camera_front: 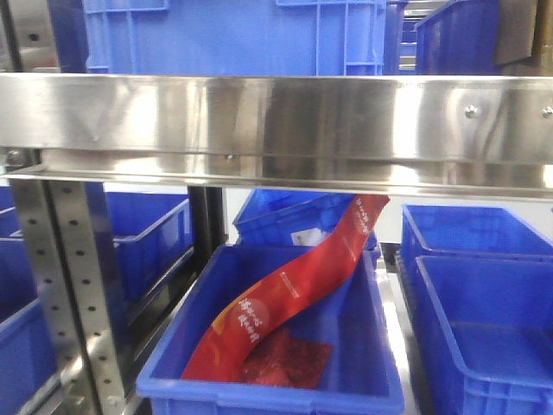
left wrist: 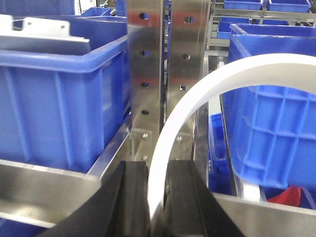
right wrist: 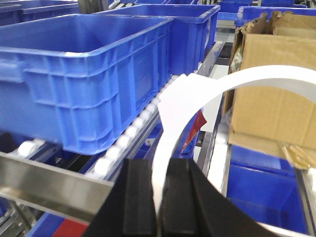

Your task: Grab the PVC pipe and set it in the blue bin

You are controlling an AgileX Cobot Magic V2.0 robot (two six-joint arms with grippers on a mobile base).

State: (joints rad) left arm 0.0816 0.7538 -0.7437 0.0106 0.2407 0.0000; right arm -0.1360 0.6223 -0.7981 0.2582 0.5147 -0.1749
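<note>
A white, bent PVC pipe that looks like a flat band rises from between the black jaws of my left gripper and arcs off to the right. The gripper is shut on it. In the right wrist view a white pipe arc likewise comes up out of my right gripper, which is shut on it. I cannot tell whether both hold the same piece. A blue bin sits below the steel shelf beam and holds a long red wrapper. Neither gripper shows in the front view.
A perforated steel upright stands just ahead of the left gripper, between two blue bins. A large blue bin rests on white rollers left of the right gripper. A cardboard box is on its right.
</note>
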